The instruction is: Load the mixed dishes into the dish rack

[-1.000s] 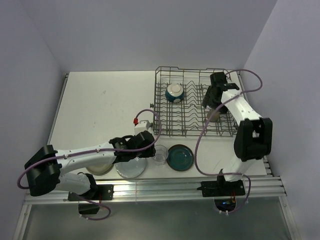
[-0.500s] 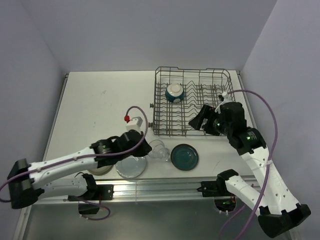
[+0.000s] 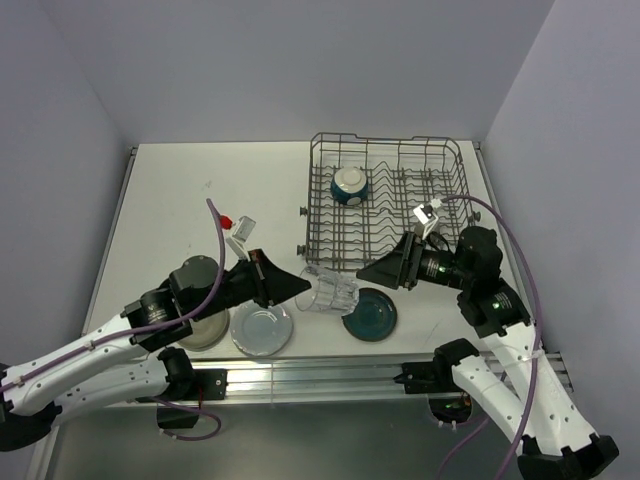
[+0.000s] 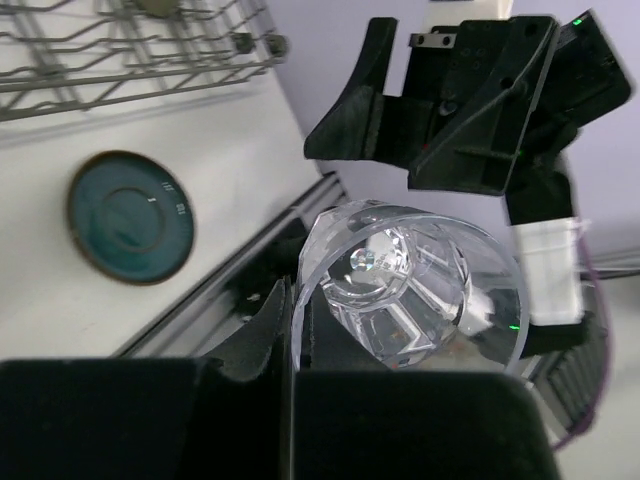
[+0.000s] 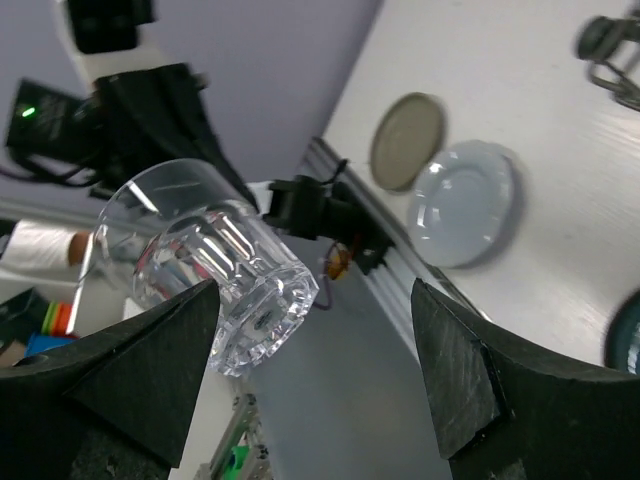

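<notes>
Well, from where I stand this looks like a hand-over in mid-air. The left tool point(image 3: 290, 283) is clenched on the rim of the clear glass point(image 3: 332, 293), one finger inside the mouth and one outside by the look of its wrist view. It offers the glass lying on its side, thick base pointed at the right tool point(image 3: 372, 272), whose fingers stand spread wide and grasp nothing. To do it well, I'd say the right tool should come on squarely until the base sits deep between its fingers, centre itself, and close firmly before the left one lets go. The glass is smooth and would likely slip from a shallow pinch, and the dark teal plate point(image 3: 370, 313) lies on the bench point(image 3: 200, 200) right beneath it. The glass hangs clear of the bench, just short of the near side of the dish rack point(image 3: 388, 138). Its base is just at the right fingertips, nearer one finger than the other; whether it is already between them I cannot tell.
</notes>
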`<state>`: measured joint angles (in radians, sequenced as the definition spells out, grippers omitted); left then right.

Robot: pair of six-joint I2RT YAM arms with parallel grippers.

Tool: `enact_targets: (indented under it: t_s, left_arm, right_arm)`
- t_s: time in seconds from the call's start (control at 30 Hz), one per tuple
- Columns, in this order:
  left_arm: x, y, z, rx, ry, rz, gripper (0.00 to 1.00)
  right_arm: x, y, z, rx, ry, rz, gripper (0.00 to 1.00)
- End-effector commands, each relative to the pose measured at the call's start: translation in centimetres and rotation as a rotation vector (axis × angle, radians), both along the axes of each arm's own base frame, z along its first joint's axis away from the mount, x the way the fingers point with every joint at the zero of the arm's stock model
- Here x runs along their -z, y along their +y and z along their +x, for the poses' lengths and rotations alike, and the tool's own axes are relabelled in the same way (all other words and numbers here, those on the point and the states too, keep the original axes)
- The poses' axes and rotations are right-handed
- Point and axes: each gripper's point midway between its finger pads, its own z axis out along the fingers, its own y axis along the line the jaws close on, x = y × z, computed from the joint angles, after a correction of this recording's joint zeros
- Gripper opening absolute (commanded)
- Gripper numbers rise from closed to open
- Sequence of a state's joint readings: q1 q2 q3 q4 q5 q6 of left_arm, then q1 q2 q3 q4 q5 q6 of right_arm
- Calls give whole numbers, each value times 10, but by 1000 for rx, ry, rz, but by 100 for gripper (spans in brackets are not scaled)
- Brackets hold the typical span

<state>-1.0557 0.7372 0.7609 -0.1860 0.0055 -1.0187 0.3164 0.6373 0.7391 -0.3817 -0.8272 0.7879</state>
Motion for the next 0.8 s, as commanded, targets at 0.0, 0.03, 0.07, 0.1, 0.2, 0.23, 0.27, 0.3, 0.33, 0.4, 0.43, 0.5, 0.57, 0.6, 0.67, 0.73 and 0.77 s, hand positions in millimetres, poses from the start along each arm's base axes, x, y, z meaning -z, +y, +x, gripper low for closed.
enact_targets:
  t_s: [0.0, 0.03, 0.07, 0.1, 0.2, 0.23, 0.27, 0.3, 0.33, 0.4, 0.43, 0.5, 0.57, 0.6, 0.67, 0.73, 0.77]
  left_arm:
    - [-60, -10, -12, 99, -68, -217, 0]
    - [-61, -11, -12, 107, -58, -235, 0]
    - [-71, -12, -13, 116, -79, -279, 0]
    - [-75, -12, -12, 121, -83, -296, 0]
    - [-82, -17, -13, 159, -90, -335, 0]
    - [-82, -18, -15, 175, -85, -346, 0]
    - [-84, -19, -15, 177, -86, -355, 0]
    - [-85, -19, -13, 175, -88, -365, 0]
    - [-83, -20, -14, 185, -80, -369, 0]
    - [-87, -20, -11, 188, -88, -395, 0]
    - [-84, -20, -12, 203, -76, -401, 0]
    - [-85, -20, -9, 205, -79, -424, 0]
    - [-85, -18, -5, 204, -70, -438, 0]
    - [-83, -20, -2, 201, -64, -436, 0]
    - [-83, -18, 1, 196, -60, -451, 0]
    - [-79, -19, 5, 190, -46, -461, 0]
    - [-80, -19, 6, 188, -49, -467, 0]
  right_arm:
    - [-40, 9, -24, -145, -91, 148, 84]
    - [-46, 10, -27, -154, -98, 171, 84]
    - [-47, 10, -29, -169, -99, 177, 84]
    - [-49, 10, -31, -173, -104, 179, 84]
    - [-50, 10, -32, -185, -112, 170, 84]
    - [-51, 10, -34, -189, -116, 175, 84]
    - [-51, 10, -37, -207, -113, 184, 85]
    - [-58, 11, -39, -220, -125, 210, 85]
    - [-61, 10, -43, -226, -129, 225, 85]
    - [-67, 10, -46, -237, -144, 254, 85]
    - [-68, 10, -48, -242, -147, 256, 85]
    - [-69, 10, -49, -247, -144, 255, 85]
    - [-70, 10, -50, -249, -146, 257, 85]
    - [-72, 9, -51, -253, -148, 263, 85]
    - [-74, 9, -54, -262, -149, 276, 85]
    - [-78, 9, -56, -270, -155, 293, 85]
    - [-79, 10, -58, -275, -156, 295, 85]
